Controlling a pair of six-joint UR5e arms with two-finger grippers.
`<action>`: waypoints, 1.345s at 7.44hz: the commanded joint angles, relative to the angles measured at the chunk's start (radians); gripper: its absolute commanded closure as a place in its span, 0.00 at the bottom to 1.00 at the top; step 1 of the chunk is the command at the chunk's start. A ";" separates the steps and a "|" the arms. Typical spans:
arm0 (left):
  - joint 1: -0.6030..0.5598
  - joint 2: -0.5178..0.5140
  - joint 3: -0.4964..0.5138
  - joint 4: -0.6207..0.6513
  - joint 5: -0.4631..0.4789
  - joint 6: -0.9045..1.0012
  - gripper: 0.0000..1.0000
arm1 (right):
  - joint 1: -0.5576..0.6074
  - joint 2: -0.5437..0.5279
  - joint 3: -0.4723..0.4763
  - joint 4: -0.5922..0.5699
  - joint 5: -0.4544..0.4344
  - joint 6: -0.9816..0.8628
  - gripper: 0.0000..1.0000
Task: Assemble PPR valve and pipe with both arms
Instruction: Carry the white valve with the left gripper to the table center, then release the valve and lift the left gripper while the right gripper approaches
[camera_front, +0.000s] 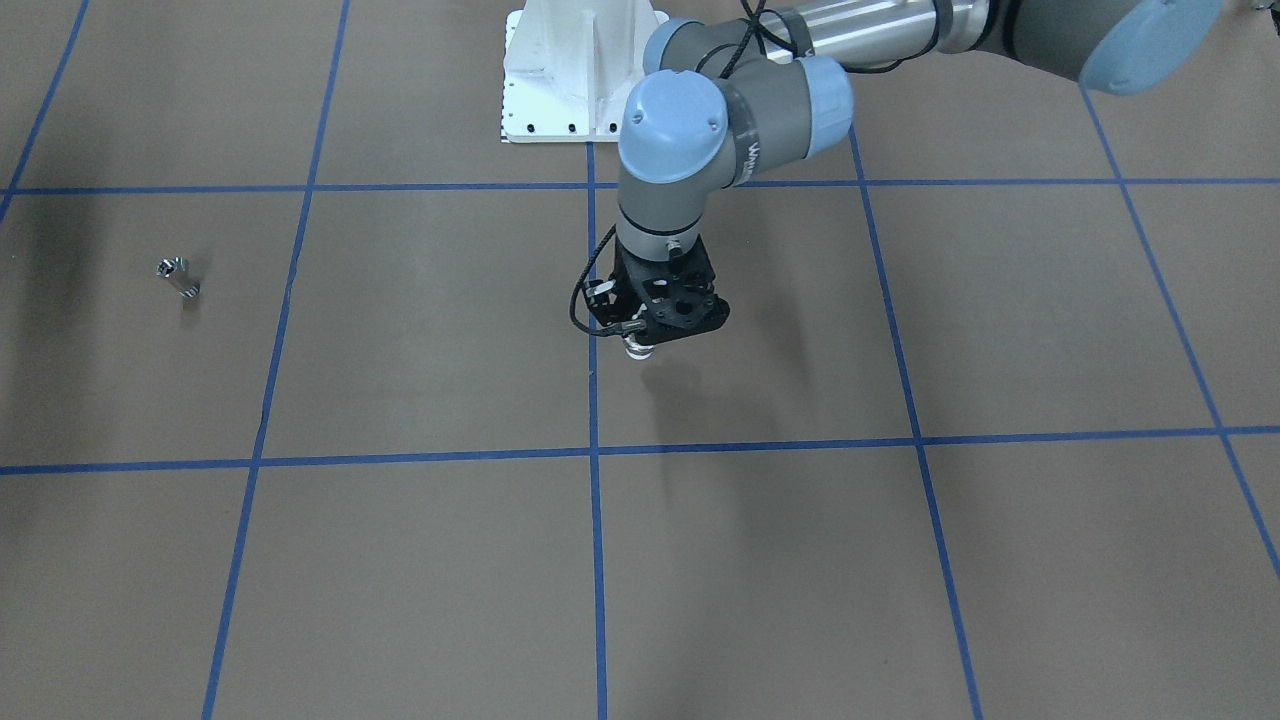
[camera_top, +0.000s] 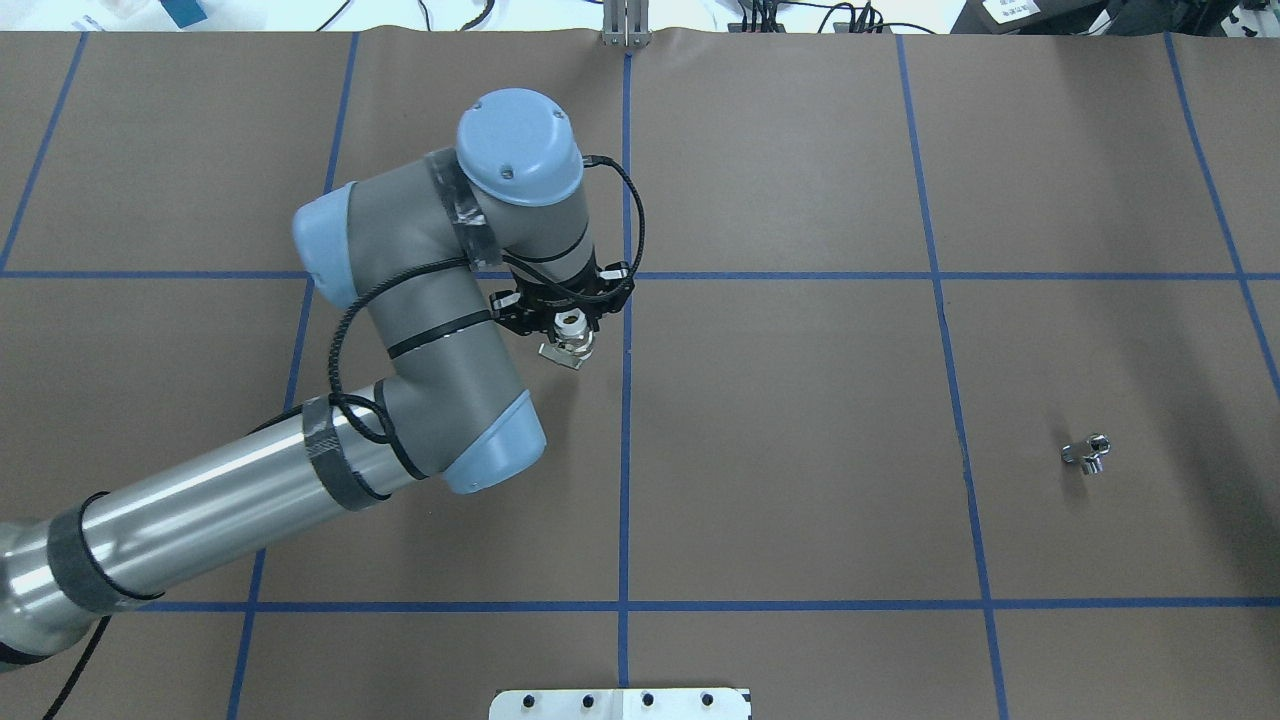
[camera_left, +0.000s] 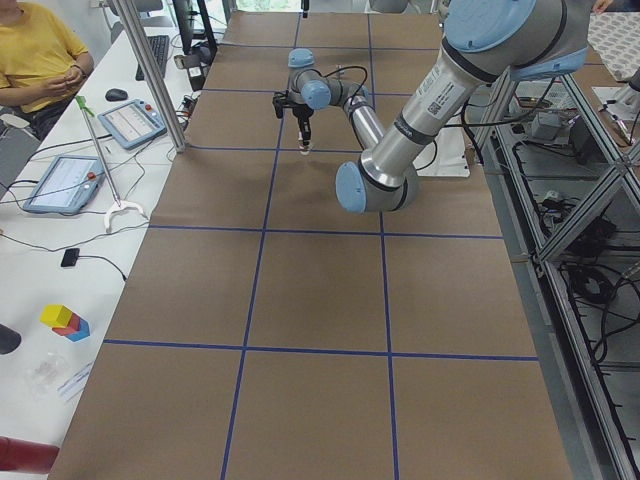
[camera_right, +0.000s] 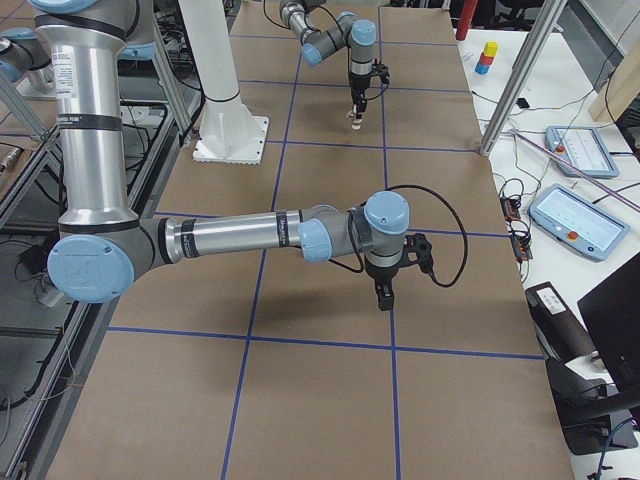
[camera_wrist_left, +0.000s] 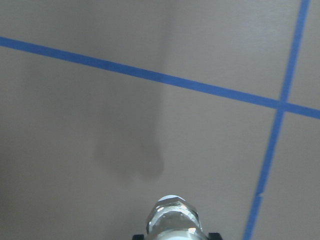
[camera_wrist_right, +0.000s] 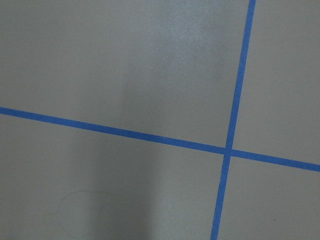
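— What's the layout, biggest first?

— A brown surface (camera_top: 800, 400) gridded with blue tape (camera_top: 625, 450), and the white pedestal (camera_front: 575, 70) bolted at the robot's edge of it. The left arm (camera_top: 430, 330) reaches from beside the pedestal forward over the surface. The right arm (camera_right: 240, 235) stretches away from the pedestal on the robot's right side, wrist turned down.

— And the end effectors?

— The left end effector (camera_front: 641, 338) points straight down in front of the pedestal, clamped on the PPR valve (camera_top: 570, 343). The right end effector (camera_right: 386, 298) hangs low over the surface, well off from the pedestal. Only the side view shows it, so I cannot tell whether it is apart or together.

— Where exactly is the valve?

— Upright in that grip, out in front of the pedestal and a shade to the robot's left, lifted clear of the surface.

— The pipe?

— The pipe (camera_top: 1087, 455) lies alone on the surface, far from the pedestal toward the robot's right and well apart from the valve.
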 joint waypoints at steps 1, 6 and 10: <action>0.051 -0.061 0.086 -0.030 0.036 -0.023 1.00 | 0.000 0.000 0.000 0.000 0.000 0.006 0.00; 0.062 -0.053 0.088 -0.055 0.039 -0.012 0.62 | 0.000 0.000 -0.001 -0.002 0.002 0.006 0.00; 0.062 -0.052 0.082 -0.050 0.041 0.002 0.01 | 0.000 0.000 0.002 0.000 0.003 0.006 0.00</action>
